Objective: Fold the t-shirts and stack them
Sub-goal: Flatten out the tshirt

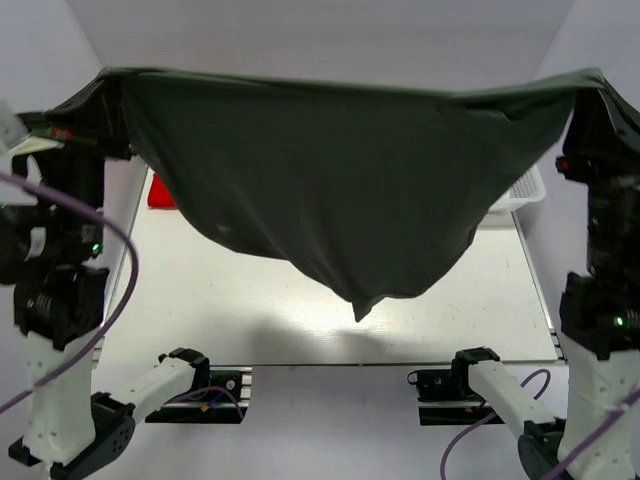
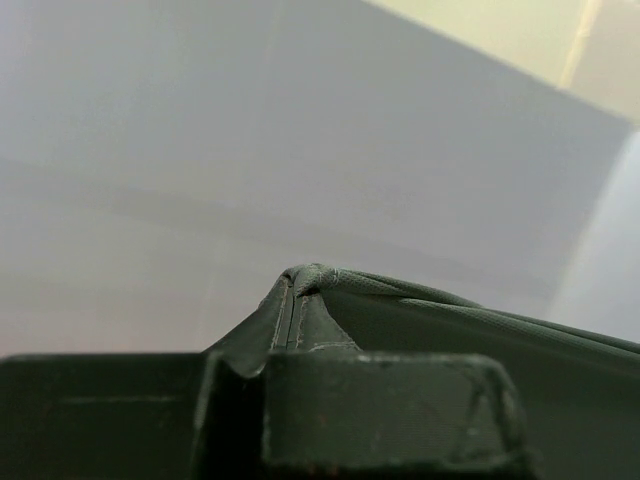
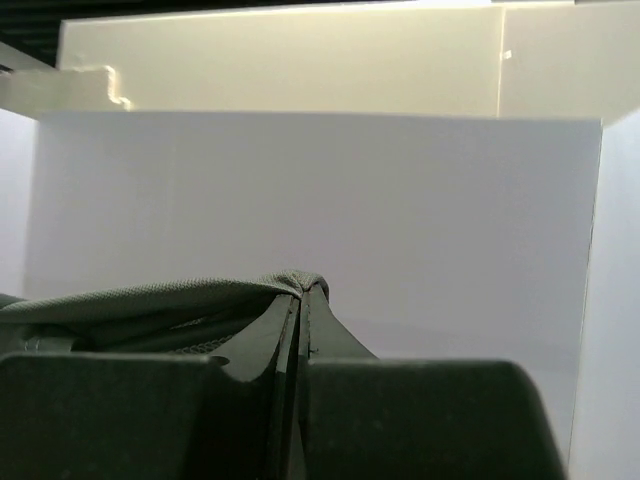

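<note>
**Dark shirt point(image 1: 320, 180) stretched high over the table point(image 1: 250, 310)**

Plain, dark grey-green, spread wide and hung well above the table. Pulled taut along the top edge, pinched at both upper corners, far left and far right. Sags in the middle to a blunt point over the table's near half. Mostly smooth, with few creases.
</note>
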{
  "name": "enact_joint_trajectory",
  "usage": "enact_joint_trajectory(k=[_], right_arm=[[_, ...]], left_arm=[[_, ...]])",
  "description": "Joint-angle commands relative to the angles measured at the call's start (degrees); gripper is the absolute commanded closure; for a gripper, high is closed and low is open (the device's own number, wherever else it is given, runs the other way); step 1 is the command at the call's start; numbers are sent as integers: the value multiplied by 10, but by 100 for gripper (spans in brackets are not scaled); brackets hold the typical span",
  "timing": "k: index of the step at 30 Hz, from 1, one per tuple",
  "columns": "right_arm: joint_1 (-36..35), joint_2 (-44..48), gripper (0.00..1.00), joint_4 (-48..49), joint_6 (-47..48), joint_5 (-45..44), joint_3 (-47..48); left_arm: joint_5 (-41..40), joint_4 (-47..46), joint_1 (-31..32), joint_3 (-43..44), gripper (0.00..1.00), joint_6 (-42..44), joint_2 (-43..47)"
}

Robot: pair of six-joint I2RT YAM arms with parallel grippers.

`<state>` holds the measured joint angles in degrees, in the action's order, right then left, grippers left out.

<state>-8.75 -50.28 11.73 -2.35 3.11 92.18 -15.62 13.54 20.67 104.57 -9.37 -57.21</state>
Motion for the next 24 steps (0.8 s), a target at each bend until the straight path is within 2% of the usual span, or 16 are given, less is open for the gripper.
enact_joint_trajectory(k=[1,9,15,24], right_arm=[[4,36,100,-19,0,10,3],[5,117,100,-65,-35,100,-20],[4,173,100,-76,-51,104,-46],[3,189,100,-72,-80,91,-142]], left_arm=[[35,23,-8,-7,100,-23,38],[146,38,-8,-86,100,-85,149],[200,26,-13,-139,100,-122,217],[213,39,-13,-196,100,-152,224]])
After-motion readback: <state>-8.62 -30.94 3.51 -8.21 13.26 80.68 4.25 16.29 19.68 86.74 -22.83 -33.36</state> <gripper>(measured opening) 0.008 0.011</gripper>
